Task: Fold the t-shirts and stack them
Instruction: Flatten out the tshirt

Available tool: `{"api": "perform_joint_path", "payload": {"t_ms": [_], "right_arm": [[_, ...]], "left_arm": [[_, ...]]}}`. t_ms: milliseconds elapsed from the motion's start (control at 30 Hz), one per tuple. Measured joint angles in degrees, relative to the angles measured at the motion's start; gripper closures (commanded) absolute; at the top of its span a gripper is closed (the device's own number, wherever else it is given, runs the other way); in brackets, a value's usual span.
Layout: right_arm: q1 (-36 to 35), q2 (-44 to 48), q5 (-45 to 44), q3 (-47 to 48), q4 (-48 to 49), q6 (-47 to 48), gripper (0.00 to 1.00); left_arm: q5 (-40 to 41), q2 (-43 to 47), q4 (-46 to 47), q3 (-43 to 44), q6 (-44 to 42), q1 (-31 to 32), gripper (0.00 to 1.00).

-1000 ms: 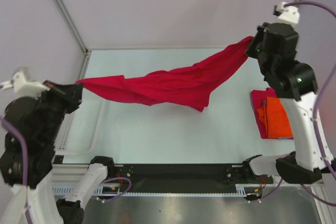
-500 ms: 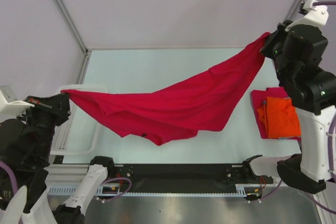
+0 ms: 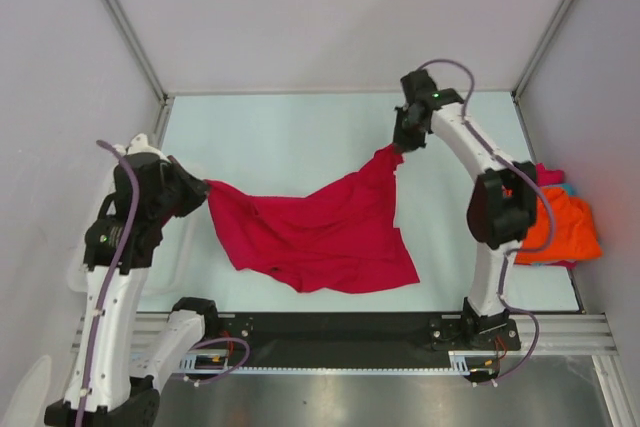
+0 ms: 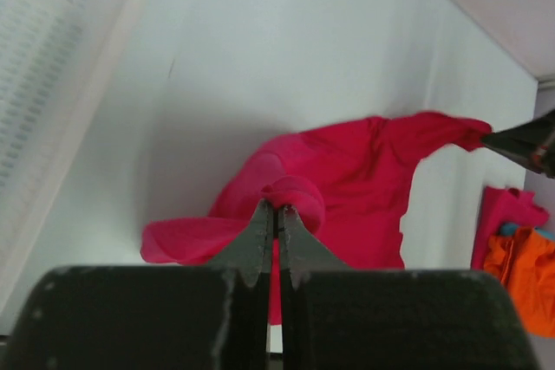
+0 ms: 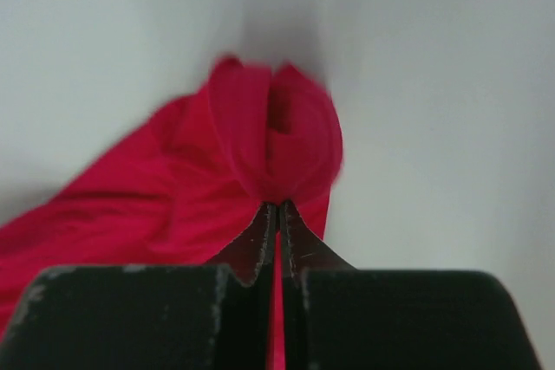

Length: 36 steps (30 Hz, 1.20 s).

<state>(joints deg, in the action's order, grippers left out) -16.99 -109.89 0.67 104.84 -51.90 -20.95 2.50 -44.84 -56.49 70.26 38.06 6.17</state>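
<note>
On your table (image 3: 280, 127), the t-shirt (image 3: 320, 237) lies spread near the middle, toward 6 o'clock. Your left claw (image 3: 203, 188) pinches its 9 o'clock corner, your right claw (image 3: 399, 145) its 1 o'clock corner. The stack of t-shirts (image 3: 565, 227) sits at 3 o'clock, well apart. The basket (image 3: 72, 272) stands at 9 o'clock, behind your left arm.

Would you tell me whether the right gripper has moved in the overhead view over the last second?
Yes. The right gripper has swung left, away from the back-right corner post and toward mid-view, its jaws shut on the crimson shirt.
</note>
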Motion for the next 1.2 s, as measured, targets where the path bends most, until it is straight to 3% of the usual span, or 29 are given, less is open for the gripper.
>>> {"api": "perform_joint_path", "payload": {"t_ms": [100, 133, 167, 233, 500, 733, 967, 1200], "right_arm": [[-1.36, -7.45, 2.29, -2.73, -0.11, 0.0, 0.97], [-1.64, -8.76, 2.93, -2.95, -0.22, 0.0, 0.85], [-1.95, -9.29, 3.5, -2.99, -0.11, -0.02, 0.81], [-2.34, -9.2, 4.94, -2.91, 0.46, 0.07, 0.71], [-2.27, -2.91, 8.48, -4.55, 4.09, 0.09, 0.53], [-2.45, 11.41, 10.1, -18.21, 6.58, 0.02, 0.57], [-5.73, 22.25, 10.78, -38.18, 7.8, -2.71, 0.59], [-10.69, 33.64, 10.8, -47.15, 6.8, -6.8, 0.6]], "left_arm": [[-1.84, -1.4, 1.7, -4.04, 0.55, 0.0, 1.0], [-2.32, -1.44, 1.97, -5.03, 0.61, 0.0, 1.0], [-2.51, -1.36, 1.99, -5.31, 0.66, 0.0, 1.0], [-2.69, -1.01, 2.4, -5.38, 0.66, 0.0, 1.0], [-2.71, -0.22, 3.89, -5.38, 0.63, 0.0, 1.0], [-3.06, -0.7, 5.18, -5.86, 0.61, 0.0, 1.0], [-4.26, -1.68, 6.12, -6.19, 0.48, 0.0, 1.0], [-5.16, -2.4, 6.67, -6.19, 0.44, 0.0, 1.0]]}}
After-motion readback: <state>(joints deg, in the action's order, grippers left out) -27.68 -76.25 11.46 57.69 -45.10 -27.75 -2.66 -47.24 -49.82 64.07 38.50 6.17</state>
